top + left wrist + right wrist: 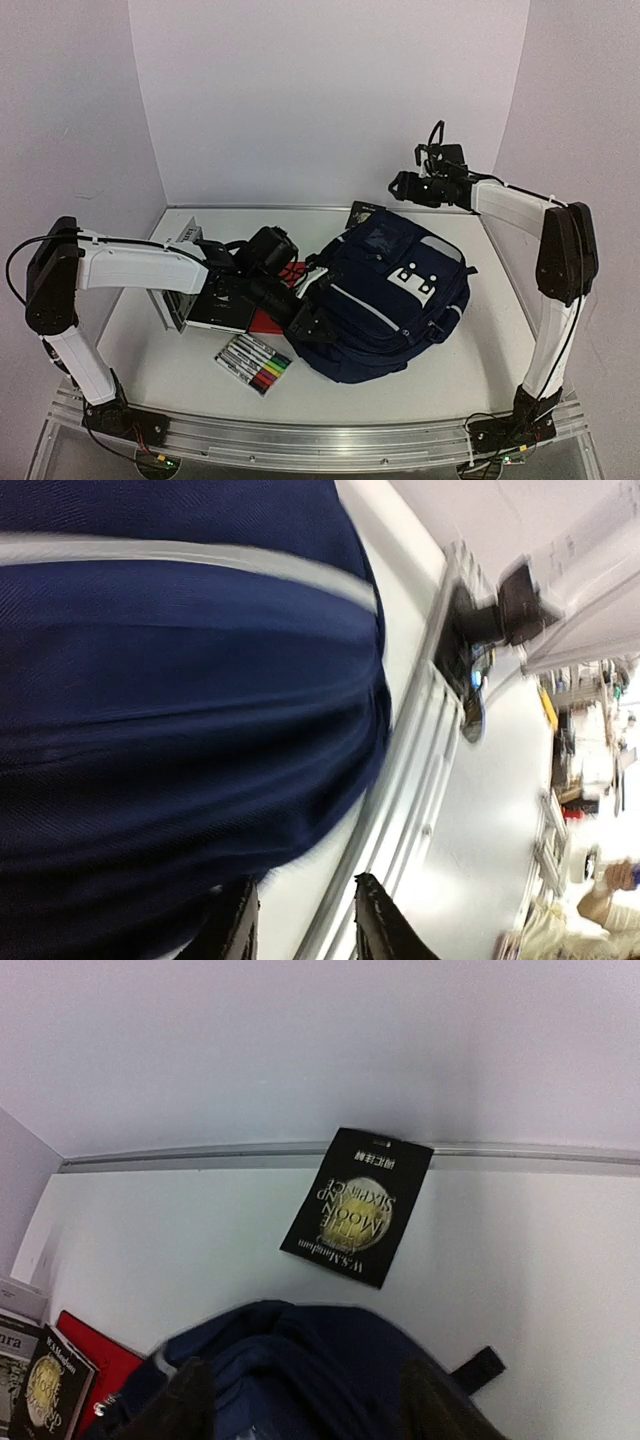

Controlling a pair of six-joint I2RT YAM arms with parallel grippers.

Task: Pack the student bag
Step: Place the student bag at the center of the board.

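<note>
1. The student bag, a large navy blue fabric backpack with thin white piping and white block marks on its front pocket, lies flat on the white tabletop, right of centre. Its long axis runs diagonally from near-left to far-right.
2. The left claw is down at the bag's near-left flank. Its wrist view is filled with blue weave, and its two dark fingers stand moderately apart with only tabletop and rail between them. It holds nothing.
3. The right claw hangs high over the bag's far end with its fingers spread wide and empty. The bag lies below it and towards the near side. The left arm is clearly the nearer of the two.
4. The goods lie on the bag's left and far sides:
   - a flat clear pack of coloured marker pens near the front
   - a thin red book just beside the bag
   - a stack of dark-covered books under the left arm
   - a glossy black paperback with a gold disc by the back wall
5. The bag's cloth is soft, slack and rumpled, so it will likely sag and slide when pushed. The books are rigid, flat slabs, and the pen pack is slick.
6. I cannot tell whether the bag's mouth is unzipped. My guess is that the coming move depends on finding that opening and reaching it.
</note>
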